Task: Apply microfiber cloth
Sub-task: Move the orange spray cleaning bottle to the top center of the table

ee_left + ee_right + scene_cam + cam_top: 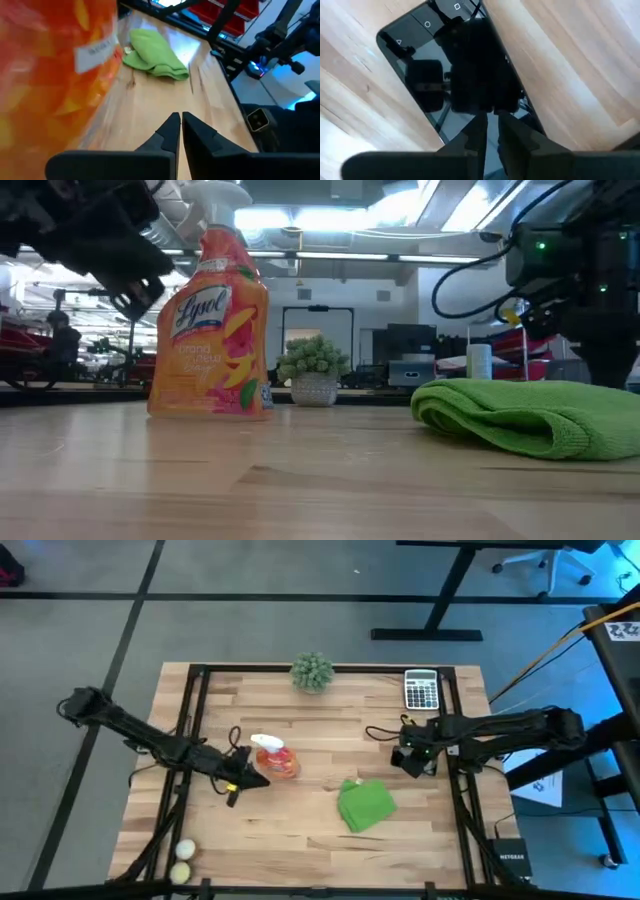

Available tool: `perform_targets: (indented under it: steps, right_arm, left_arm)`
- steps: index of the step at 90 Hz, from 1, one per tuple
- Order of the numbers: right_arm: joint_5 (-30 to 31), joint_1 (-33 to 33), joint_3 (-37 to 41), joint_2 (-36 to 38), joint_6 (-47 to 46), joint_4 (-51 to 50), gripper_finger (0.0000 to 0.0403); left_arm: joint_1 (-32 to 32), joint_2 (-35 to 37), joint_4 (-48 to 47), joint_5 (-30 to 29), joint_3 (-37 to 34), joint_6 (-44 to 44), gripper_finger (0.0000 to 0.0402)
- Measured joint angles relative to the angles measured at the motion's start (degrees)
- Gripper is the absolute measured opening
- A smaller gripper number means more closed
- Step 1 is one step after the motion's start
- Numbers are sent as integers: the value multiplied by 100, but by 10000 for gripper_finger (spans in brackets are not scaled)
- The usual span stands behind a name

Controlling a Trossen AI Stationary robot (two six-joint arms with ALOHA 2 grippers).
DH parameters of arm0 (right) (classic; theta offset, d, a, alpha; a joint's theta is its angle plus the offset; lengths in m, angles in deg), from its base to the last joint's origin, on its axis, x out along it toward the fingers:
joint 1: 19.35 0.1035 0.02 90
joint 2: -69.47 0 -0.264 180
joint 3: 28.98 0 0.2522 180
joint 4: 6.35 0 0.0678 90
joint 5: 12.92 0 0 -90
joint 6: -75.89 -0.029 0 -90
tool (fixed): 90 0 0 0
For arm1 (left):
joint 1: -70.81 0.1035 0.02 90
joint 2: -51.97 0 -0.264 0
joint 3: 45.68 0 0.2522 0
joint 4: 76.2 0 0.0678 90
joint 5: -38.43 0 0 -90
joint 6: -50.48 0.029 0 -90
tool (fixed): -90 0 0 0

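Note:
The green microfiber cloth [365, 803] lies bunched and folded on the wooden table, right of centre and near the front; it also shows in the low view [530, 415] and the left wrist view [152, 52]. The orange spray bottle [272, 755] stands upright on its base left of the cloth. My left gripper [181, 125] is shut, with nothing between its fingers, close beside the bottle [55, 75] on its near-left side. My right gripper [491, 127] is shut and points down over a black phone [410, 45] lying flat at the table's right, beyond the cloth.
A grey-green plant ball [312, 670] sits at the far edge. A calculator [422, 688] lies at the far right. Two small pale balls [182, 858] rest at the near left corner. Bare wood lies between the bottle and the cloth.

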Motion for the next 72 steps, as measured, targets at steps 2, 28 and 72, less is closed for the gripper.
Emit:
perform_targets:
  steps: [2, 28, 72]
  right_arm:
    - [0, 0, 9, 0, 0, -4, 33]
    - [-110, 0, 230, 15, -219, 149, 33]
    - [-157, 0, 257, -670, 99, 2901, 33]
  left_arm:
    - [15, -125, 130, -69, 0, 53, 0]
    - [495, -1123, 459, -1392, 103, 435, 0]
    - [1753, -1644, 1237, -1249, 127, 1190, 0]
